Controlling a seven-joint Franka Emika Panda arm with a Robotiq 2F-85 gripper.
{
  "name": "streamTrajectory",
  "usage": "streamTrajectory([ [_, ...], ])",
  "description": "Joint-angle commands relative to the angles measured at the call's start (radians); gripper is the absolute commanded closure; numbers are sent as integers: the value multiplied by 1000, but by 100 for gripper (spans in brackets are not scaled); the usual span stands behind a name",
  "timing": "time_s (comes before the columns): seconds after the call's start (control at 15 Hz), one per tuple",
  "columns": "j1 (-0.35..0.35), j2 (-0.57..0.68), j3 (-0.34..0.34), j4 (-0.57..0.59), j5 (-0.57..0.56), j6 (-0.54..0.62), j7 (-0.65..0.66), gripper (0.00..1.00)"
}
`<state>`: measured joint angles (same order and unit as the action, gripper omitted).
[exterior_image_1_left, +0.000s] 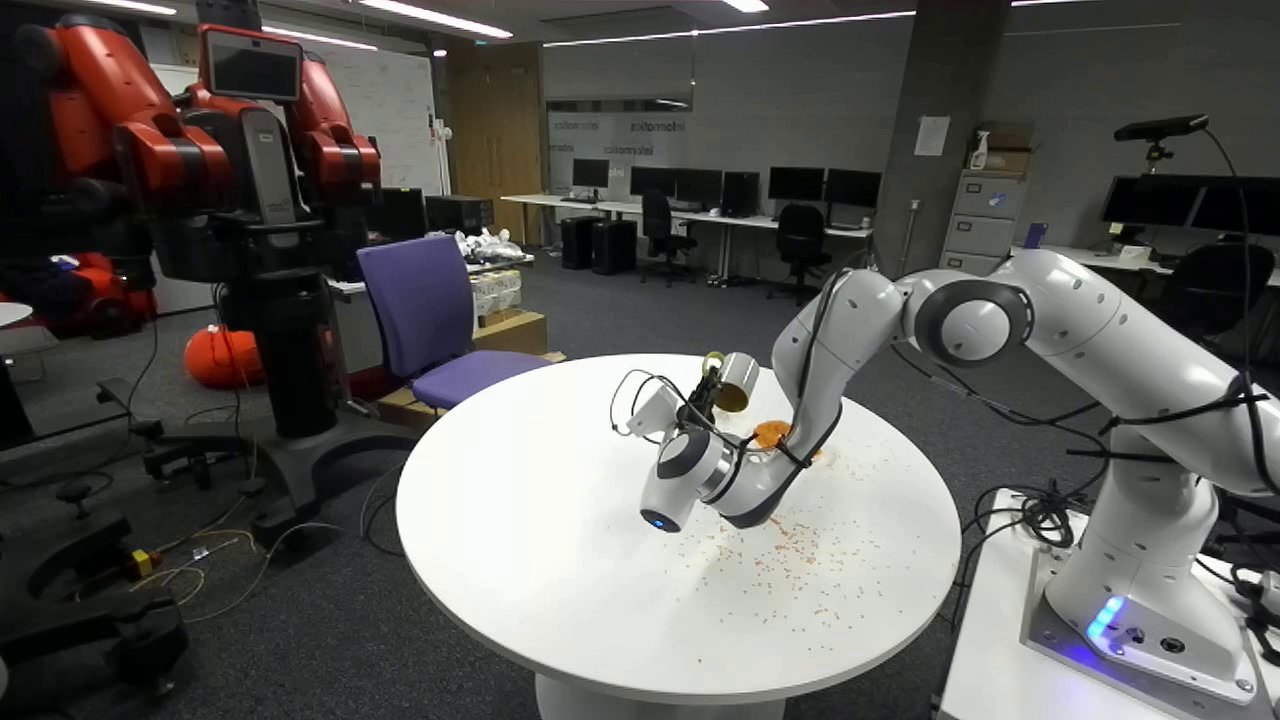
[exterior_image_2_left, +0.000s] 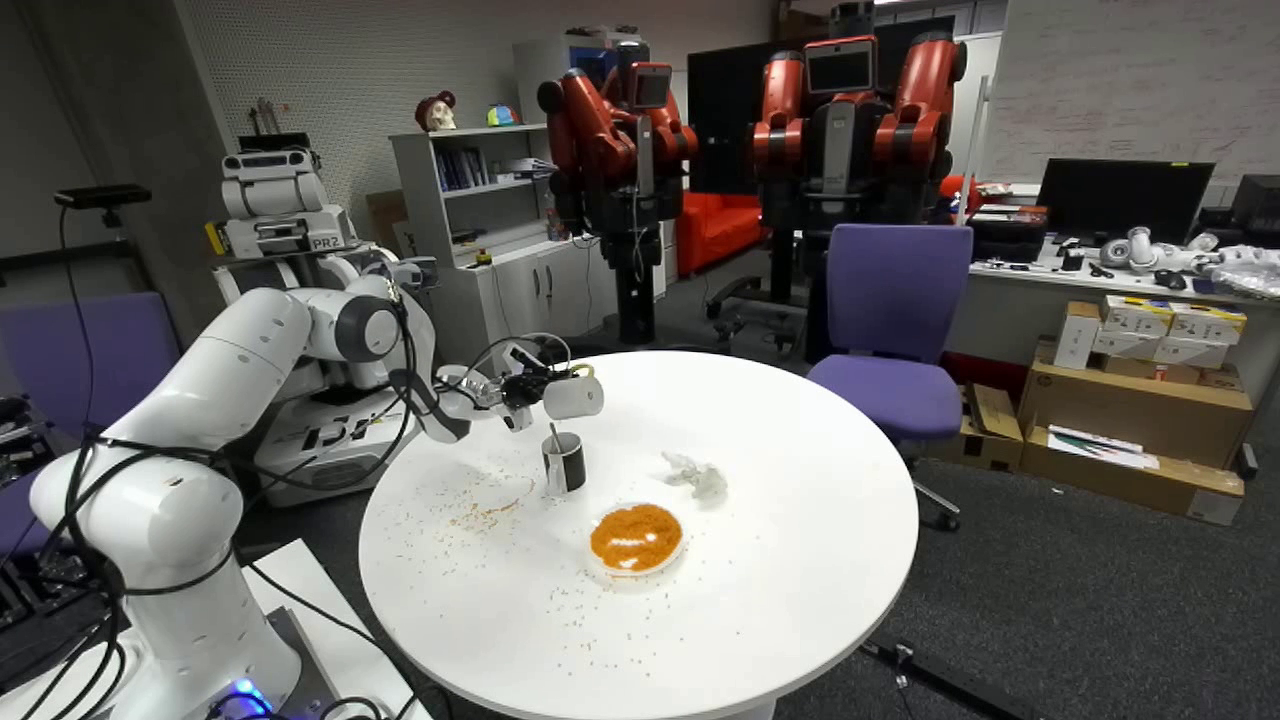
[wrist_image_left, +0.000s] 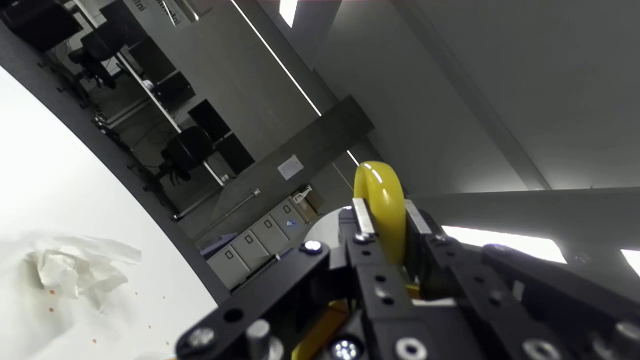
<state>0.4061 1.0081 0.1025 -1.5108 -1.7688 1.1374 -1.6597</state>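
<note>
Mug (exterior_image_2_left: 573, 398): was up, tipped, not set down.
Gripper (wrist_image_left: 390, 216): I held the yellow handle (wrist_image_left: 380, 182).
Orange bits (exterior_image_2_left: 640, 525): lay at the mug's five o'clock.

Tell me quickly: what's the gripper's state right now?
Gripper: closed, holding a mug by its yellow handle.

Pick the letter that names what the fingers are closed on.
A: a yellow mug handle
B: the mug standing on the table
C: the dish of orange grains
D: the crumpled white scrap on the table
A: in the wrist view the fingers press on both sides of the yellow handle, and in both exterior views its tilted mug shows at their tips.
</note>
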Motion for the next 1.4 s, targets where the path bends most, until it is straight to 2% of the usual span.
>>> streamTrajectory([
  [0.0,21,-44,-31,-62,-49,-33,-35,95],
  [0.33,24,-45,-40,-81,-91,-36,-37,95],
  [0.67,18,-43,-27,-58,-70,-54,-18,95],
  [1.07,7,-45,-1,35,-15,-107,58,95],
  [1.33,-6,-68,27,121,73,-128,165,95],
])
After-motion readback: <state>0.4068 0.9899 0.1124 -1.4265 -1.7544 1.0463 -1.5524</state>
